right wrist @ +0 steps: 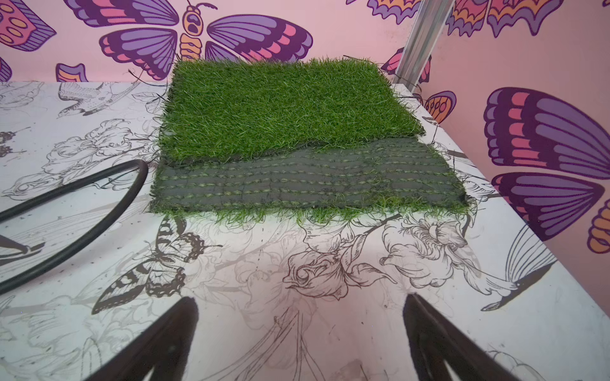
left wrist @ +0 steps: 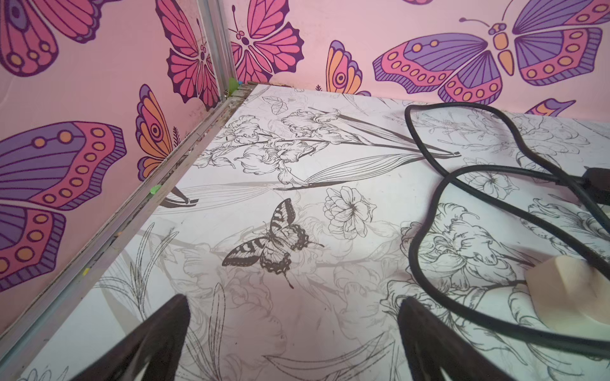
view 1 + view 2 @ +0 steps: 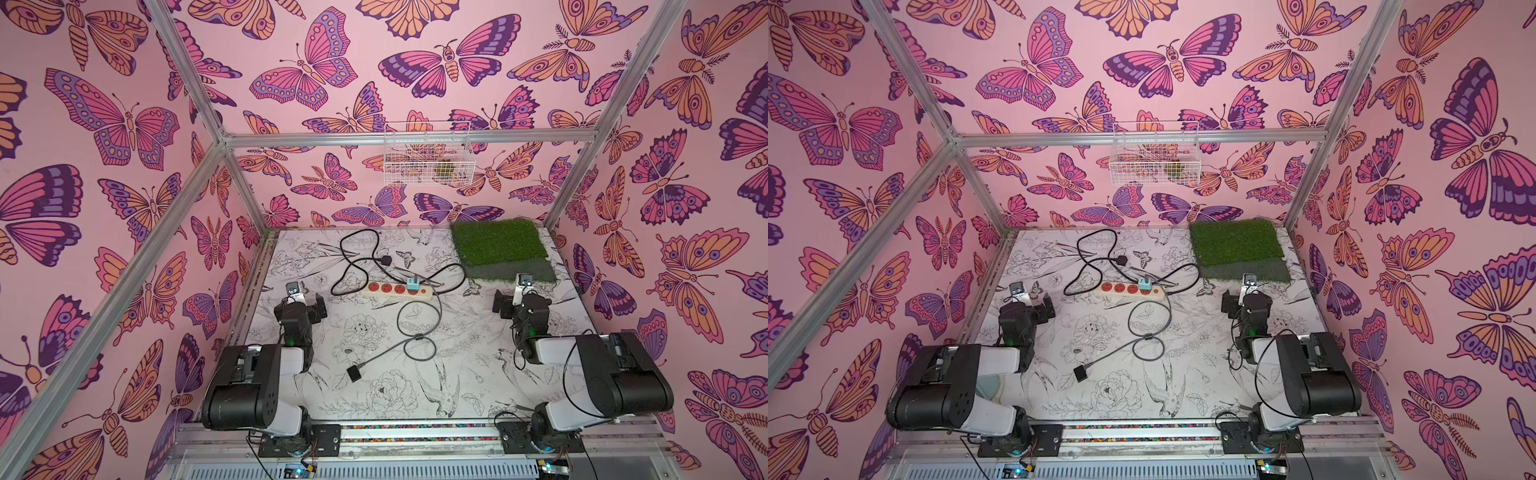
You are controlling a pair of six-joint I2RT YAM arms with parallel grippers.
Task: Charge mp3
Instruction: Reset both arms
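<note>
**kev:** so where was the mp3 (image 3: 354,373)?

**mo:** Near side of the table (image 3: 457,386), roughly 7 o'clock from the middle, lying flat with neither arm on it. The thin cable (image 3: 419,337) ran down to it and its end touched one corner. Couldn't tell if it was actually plugged in.

**kev:** and the grippers?

**mo:** A bit further back, both wide open and empty. The left gripper (image 2: 293,298) sat out at 9 o'clock, well apart from the mp3, jaws spread over bare table. The right gripper (image 1: 300,297) was at 3 o'clock, same deal, only table print between its jaws.

**kev:** what was behind that?

**mo:** The cable looped up to a teal adapter (image 3: 413,284) stuck in the strip (image 3: 386,288), which lay just past the middle at about 12 o'clock. Behind that, a black plug (image 3: 387,260) on a thick cord (image 2: 412,250) lay loose on the table. A fake grass mat (image 3: 496,243) filled the far corner at 1 o'clock, just beyond the right gripper. A white wire basket (image 3: 428,153) hung on the back wall at 12.
</note>
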